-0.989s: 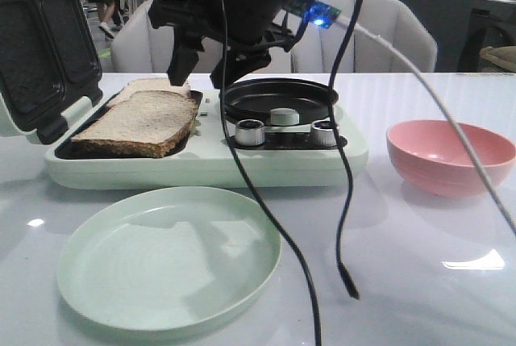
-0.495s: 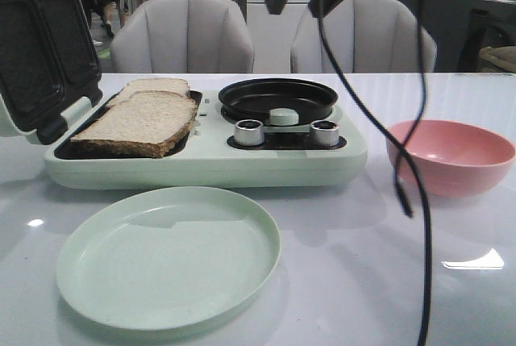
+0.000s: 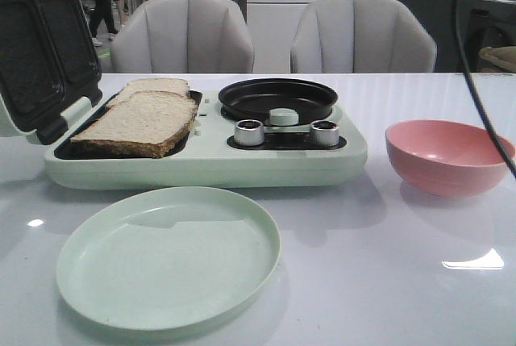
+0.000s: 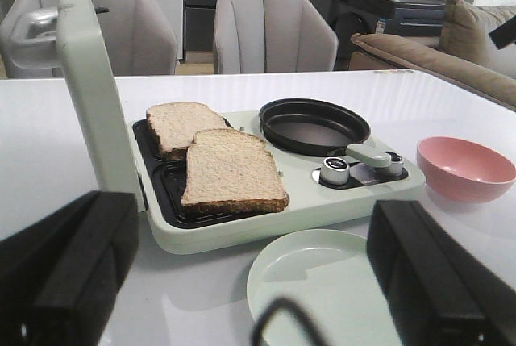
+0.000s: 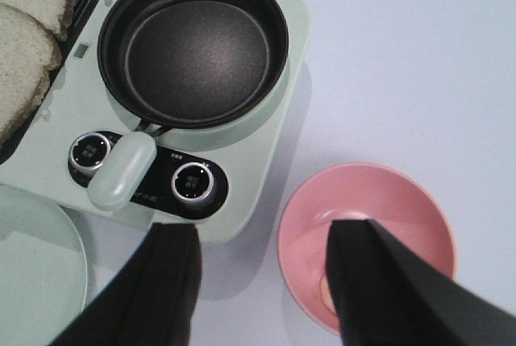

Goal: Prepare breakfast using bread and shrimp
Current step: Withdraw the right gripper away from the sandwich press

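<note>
Two slices of bread (image 3: 141, 122) lie overlapping in the open sandwich maker's left tray (image 3: 66, 149), the near slice (image 4: 232, 168) partly over the far one (image 4: 179, 124). High above the table, my right gripper (image 5: 264, 241) is open between the maker and a pink bowl (image 5: 363, 193). A small pale orange bit of the shrimp (image 5: 325, 291) shows in that bowl, mostly hidden by one finger. My left gripper (image 4: 254, 233) is open and empty, held back near the green plate (image 4: 322, 273). Only the right gripper's dark fingertips appear in the front view, at the top edge.
The maker's lid (image 3: 36, 47) stands open at the left. A black pan (image 3: 278, 97) sits on its right side behind two knobs (image 3: 250, 131). The green plate (image 3: 169, 257) lies in front, the pink bowl (image 3: 447, 155) to the right. A cable (image 3: 476, 80) hangs at the right edge.
The right arm, which hung over the pan, has risen and swung right, almost out of the front view. Only its cable and fingertips still show. Bread, plate and bowl have not moved.
</note>
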### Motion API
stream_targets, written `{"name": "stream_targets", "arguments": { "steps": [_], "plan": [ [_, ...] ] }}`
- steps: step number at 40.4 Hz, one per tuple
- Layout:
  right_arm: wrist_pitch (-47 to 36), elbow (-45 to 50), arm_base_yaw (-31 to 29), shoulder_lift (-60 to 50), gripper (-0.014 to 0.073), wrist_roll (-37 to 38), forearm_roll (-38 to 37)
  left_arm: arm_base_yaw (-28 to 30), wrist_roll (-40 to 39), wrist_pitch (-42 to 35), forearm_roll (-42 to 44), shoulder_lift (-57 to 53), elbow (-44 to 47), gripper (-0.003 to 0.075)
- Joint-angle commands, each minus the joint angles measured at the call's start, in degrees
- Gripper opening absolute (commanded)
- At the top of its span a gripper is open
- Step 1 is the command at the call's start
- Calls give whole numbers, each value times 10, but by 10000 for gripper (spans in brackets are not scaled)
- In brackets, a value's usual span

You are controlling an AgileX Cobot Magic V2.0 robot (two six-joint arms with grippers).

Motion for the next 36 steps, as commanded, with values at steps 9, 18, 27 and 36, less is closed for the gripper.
{"name": "stream_targets", "arguments": {
  "steps": [9,18,27,36],
  "plan": [
    [-139,160,-3,-203,459,-3,-9,-5,-6,-49,0,7,-17,627],
    [-187,286,-3,-355,459,-3,-9,-5,-6,-49,0,7,-17,627],
    [-225,391,-3,-524,459,-3,-8,-5,-6,-49,0,7,-17,627],
    [-209,470,-3,-713,459,-3,6,-5,-6,-49,0,7,-17,627]
  ]
}}
